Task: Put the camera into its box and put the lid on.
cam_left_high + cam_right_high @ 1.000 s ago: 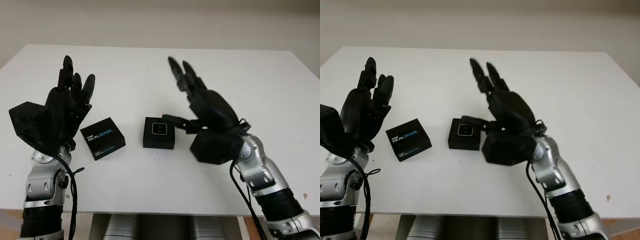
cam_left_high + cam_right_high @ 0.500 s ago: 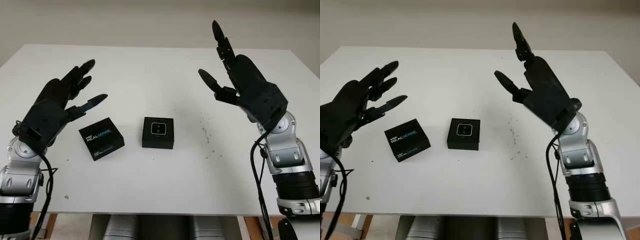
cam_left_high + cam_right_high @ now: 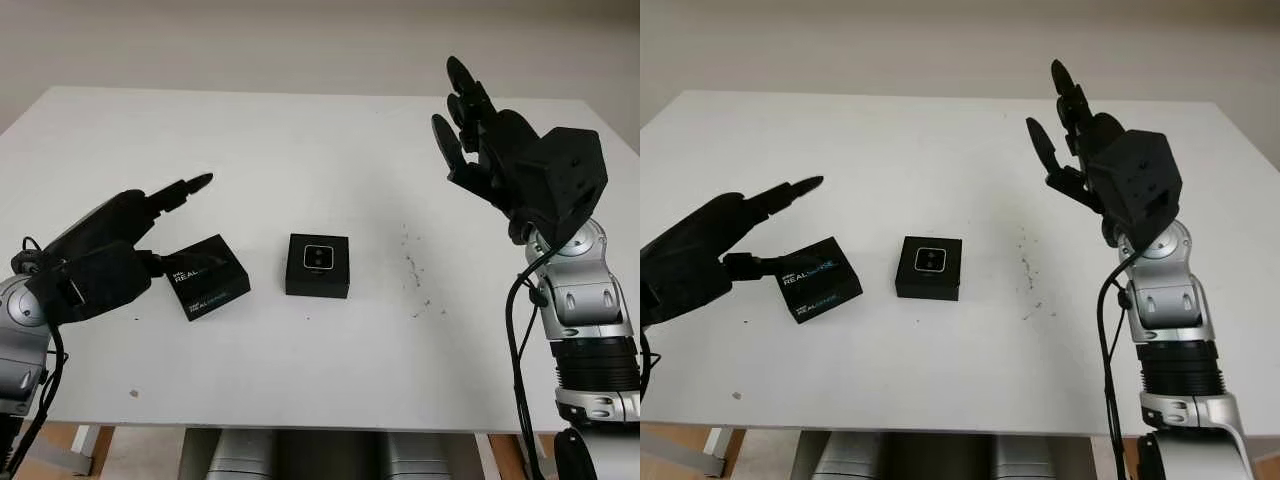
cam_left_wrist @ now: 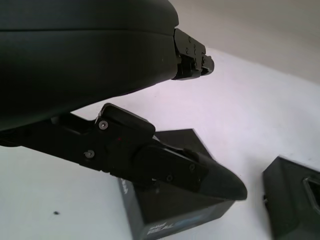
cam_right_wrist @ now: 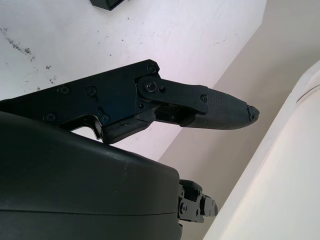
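Our white table [image 3: 300, 140] carries everything near its middle. Our right hand [image 3: 510, 165] is raised well above the table's right side, open and holding nothing, clear of the work. Our left hand [image 3: 95, 255] sits low at the left, open, fingers reaching toward the RealSense lid [image 3: 208, 277], likely to pick it up. Just beside the lid, apart from it, the open box [image 3: 318, 266] lies flat with the camera [image 3: 318, 257] seemingly already seated inside, so we judge only the lidding remains.
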Controlling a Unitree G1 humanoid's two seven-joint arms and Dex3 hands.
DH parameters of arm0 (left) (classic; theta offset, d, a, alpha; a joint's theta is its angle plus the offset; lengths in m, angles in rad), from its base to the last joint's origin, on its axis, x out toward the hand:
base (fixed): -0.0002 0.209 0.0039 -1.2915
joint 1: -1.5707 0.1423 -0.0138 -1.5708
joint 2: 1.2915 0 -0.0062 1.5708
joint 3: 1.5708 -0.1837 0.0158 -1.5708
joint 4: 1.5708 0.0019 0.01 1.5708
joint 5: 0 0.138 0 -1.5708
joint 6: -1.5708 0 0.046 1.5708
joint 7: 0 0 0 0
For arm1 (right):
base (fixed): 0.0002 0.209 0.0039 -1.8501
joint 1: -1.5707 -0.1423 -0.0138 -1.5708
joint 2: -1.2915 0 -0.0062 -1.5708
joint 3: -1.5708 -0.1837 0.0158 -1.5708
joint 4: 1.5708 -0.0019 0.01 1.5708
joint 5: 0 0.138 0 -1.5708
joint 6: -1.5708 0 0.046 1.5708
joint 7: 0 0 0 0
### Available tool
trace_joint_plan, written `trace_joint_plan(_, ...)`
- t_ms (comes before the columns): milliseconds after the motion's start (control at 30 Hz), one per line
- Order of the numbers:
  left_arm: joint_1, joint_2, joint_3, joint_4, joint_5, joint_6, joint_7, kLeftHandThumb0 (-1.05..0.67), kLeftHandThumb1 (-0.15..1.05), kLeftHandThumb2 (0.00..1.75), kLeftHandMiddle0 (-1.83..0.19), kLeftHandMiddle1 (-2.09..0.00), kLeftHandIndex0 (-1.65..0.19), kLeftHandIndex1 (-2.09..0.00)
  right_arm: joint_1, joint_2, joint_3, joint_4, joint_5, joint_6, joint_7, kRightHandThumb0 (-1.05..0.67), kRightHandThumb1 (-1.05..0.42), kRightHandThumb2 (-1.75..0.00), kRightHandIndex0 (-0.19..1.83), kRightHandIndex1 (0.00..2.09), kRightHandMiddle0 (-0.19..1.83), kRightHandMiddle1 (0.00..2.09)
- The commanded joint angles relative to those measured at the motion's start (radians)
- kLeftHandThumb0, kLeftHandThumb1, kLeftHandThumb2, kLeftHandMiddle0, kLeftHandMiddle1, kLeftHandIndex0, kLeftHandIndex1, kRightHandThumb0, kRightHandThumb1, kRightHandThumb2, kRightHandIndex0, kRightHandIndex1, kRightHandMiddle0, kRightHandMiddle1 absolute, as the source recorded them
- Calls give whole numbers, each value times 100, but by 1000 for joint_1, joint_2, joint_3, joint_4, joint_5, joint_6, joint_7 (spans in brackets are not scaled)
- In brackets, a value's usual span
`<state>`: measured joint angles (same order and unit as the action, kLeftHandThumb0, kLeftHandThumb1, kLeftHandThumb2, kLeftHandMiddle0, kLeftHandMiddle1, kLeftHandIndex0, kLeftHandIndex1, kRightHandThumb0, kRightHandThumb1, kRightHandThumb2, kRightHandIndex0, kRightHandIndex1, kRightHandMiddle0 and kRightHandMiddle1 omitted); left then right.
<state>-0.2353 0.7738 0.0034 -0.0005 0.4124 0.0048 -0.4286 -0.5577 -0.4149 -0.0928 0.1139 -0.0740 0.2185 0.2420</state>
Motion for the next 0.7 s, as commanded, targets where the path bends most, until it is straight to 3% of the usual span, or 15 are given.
trace_joint_plan(0, 3, 7, -31, -25, 55, 50, -4, -92, 105, 11, 4, -3, 7, -2, -9, -14, 2, -28, -5, 21, -2, -74, -105, -67, -6, 6, -8, 7)
trace_joint_plan(133, -1, -27, -69, -66, 118, 152, -11, -97, 105, 13, 15, -2, 18, 0, -7, -10, 7, -43, -18, 39, -12, -76, -105, -68, -6, 6, -7, 7)
trace_joint_plan(233, -7, -42, -94, -73, 138, 181, -15, -99, 105, 13, 17, -4, 19, 0, -4, -8, 8, -55, -20, 46, -13, -75, -105, -68, -6, 6, -8, 6)
trace_joint_plan(433, -4, -82, -145, -139, 205, 326, -59, -101, 105, 15, 19, -1, 19, 0, 3, -7, 1, -64, -12, 50, -14, -73, -105, -69, -7, 5, -9, 5)
trace_joint_plan(667, 53, -102, -138, -229, 193, 386, -84, -101, 105, 11, 19, 0, 19, 0, 2, -1, 1, -66, -12, 55, -29, -68, -105, -69, -7, 5, -8, 6)
